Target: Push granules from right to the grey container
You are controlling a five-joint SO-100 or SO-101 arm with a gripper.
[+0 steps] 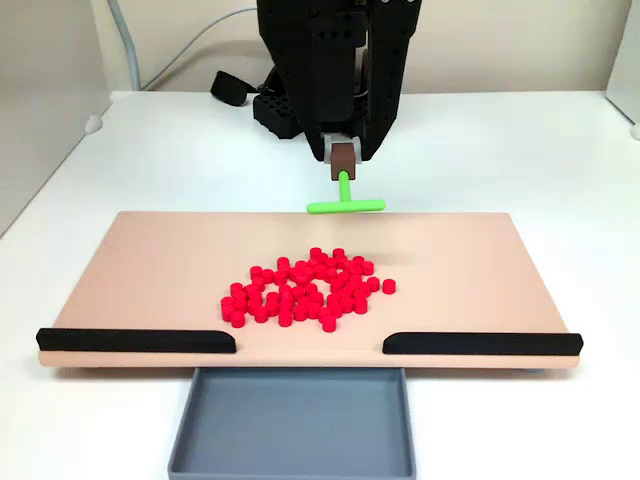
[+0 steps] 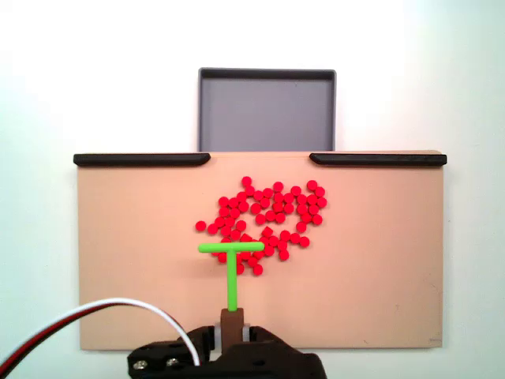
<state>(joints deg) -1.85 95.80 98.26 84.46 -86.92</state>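
The granules (image 1: 305, 290) (image 2: 268, 215) are a loose cluster of small red beads in the middle of the beige board (image 1: 150, 280) (image 2: 134, 260). The grey container (image 1: 290, 430) (image 2: 267, 110), a shallow blue-grey tray, lies against the board's edge opposite the arm, at the gap between two black strips. My gripper (image 1: 343, 155) (image 2: 233, 325) is shut on the brown handle of a green T-shaped pusher (image 1: 345, 205) (image 2: 231, 264). The pusher's crossbar hangs on the arm's side of the cluster and looks raised off the board. In a fixed view its crossbar (image 2: 231, 247) overlaps the nearest beads.
Black strips (image 1: 135, 341) (image 1: 480, 343) (image 2: 142, 159) (image 2: 377, 159) line the board's tray-side edge, left and right of the gap. The board rests on a white table. A red, black and white cable (image 2: 102, 309) runs beside the arm. A black strap (image 1: 230, 88) lies behind the arm's base.
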